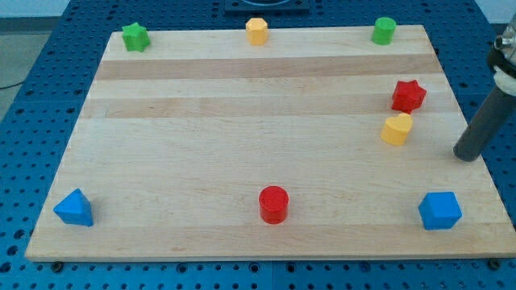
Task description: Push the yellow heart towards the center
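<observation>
The yellow heart (397, 129) lies on the wooden board (242, 121) at the view's right, just below and left of a red star (409, 95), with no visible gap between them. My tip (465, 156) rests near the board's right edge, to the right of the yellow heart and slightly lower, well apart from it. The dark rod slants up to the view's right edge.
A green star (135, 36), a yellow hexagon-like block (256, 31) and a green cylinder (384, 31) stand along the top edge. A blue triangle (74, 208), a red cylinder (273, 204) and a blue polygon block (439, 210) stand along the bottom.
</observation>
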{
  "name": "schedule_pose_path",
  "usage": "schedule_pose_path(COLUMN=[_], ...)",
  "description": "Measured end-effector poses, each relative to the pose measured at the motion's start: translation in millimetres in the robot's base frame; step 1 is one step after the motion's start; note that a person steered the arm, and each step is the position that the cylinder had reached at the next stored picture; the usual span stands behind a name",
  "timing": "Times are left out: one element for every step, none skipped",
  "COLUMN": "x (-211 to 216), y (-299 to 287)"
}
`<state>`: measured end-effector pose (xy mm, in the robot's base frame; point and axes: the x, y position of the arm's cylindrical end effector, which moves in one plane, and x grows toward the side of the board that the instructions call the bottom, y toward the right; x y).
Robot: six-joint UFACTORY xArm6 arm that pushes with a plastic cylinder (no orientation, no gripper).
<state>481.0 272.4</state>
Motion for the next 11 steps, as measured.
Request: schedule_pose_path(x=[-16.6,-27.4,-52.1,-53.0,-39.8,-32.9,-31.2,-22.1,-20.3,-21.8,-21.8], y=[-16.5,-50.1,-95.9,-129.7,-149.4,-170.4,-181.6,-186.8,-203.6,-236.0,-276.8])
